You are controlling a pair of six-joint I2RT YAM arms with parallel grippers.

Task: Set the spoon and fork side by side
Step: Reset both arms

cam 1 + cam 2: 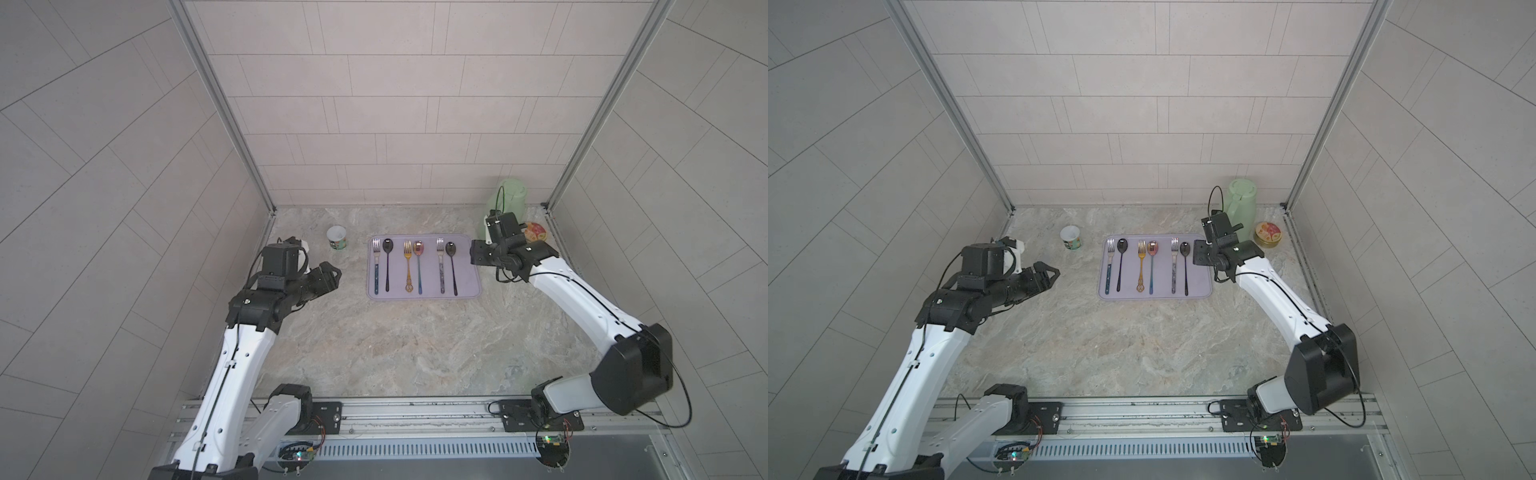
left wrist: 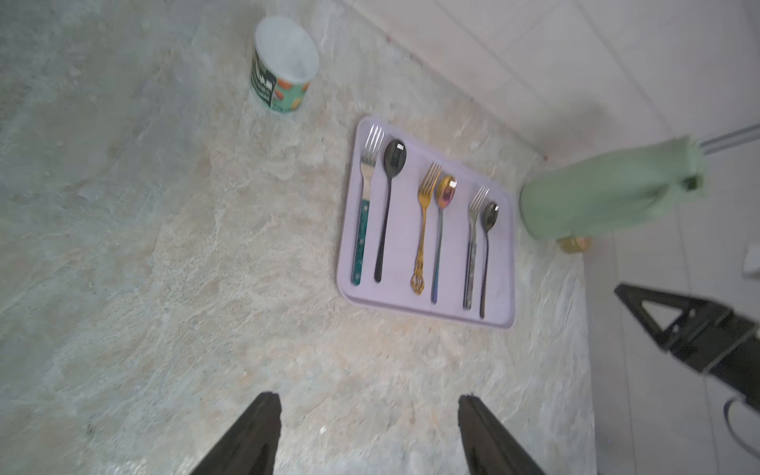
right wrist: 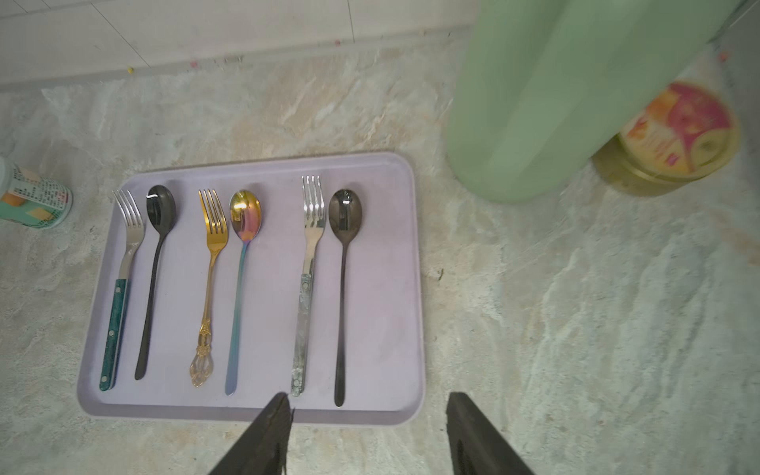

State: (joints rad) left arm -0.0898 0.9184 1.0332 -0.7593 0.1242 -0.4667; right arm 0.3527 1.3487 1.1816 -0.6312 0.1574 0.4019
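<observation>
Lying on the tray, a fork and spoon are placed side by side at its 3 o'clock edge. Both left gripper and right gripper are seen spread, nothing pinched.

The right gripper has its jaws apart, and one fingertip overlaps the near rim of a lilac tray. Three pairs lie lengthwise on the tray ahead of it. Nearest are the marbled-handle fork and dark spoon, then the gold fork and iridescent spoon, then the green-handled fork and black spoon. A green jug and a tin stand beyond the other finger.
</observation>
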